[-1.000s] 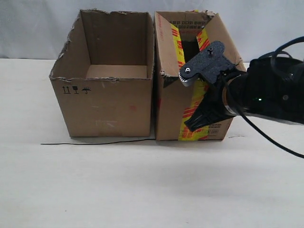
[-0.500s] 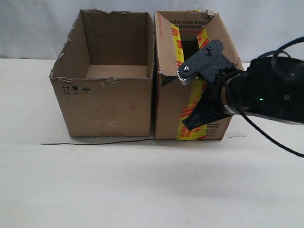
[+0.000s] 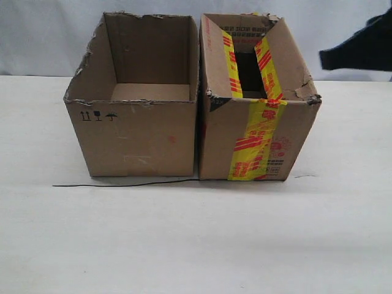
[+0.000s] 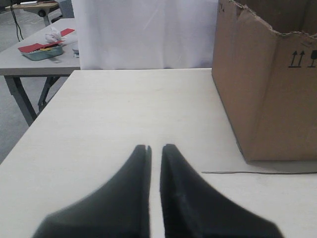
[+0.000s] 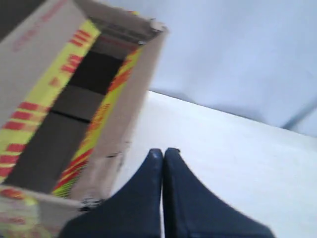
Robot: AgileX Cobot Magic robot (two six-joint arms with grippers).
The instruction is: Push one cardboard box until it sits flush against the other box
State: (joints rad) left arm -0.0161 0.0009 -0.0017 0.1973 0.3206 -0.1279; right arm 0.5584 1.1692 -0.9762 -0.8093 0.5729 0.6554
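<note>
Up and away goes the dark right arm (image 3: 358, 49). A second ago it lay across the front of the brown cardboard box with yellow-and-red striped tape (image 3: 257, 122); now only a dark slab of it shows at two o'clock in the exterior view, well clear of that box.

The right gripper (image 5: 163, 151) has its dark fingers pressed together, nothing between them, and hangs over the pale tabletop (image 5: 237, 163) just beside the taped box's outer wall; that view is blurred. The left gripper (image 4: 154, 148) has its black fingers drawn in to a hairline slit, empty, low over the table and apart from the plain brown cardboard box with the ragged torn rim (image 4: 267, 89).

Out on the table, the taped box stands at the three o'clock side of the plain box (image 3: 138, 135), side wall against side wall, just a thin dark seam between them. Both are open-topped and upright. The taped box's front corner at three o'clock is crumpled, and its tape runs over the front rim and down the face. Small black handling symbols sit on the plain box's front.

A thin black wire (image 3: 122, 184) lies along the table at six o'clock of the plain box, ending at the seam. A white backdrop (image 3: 49, 37) hangs behind.
</note>
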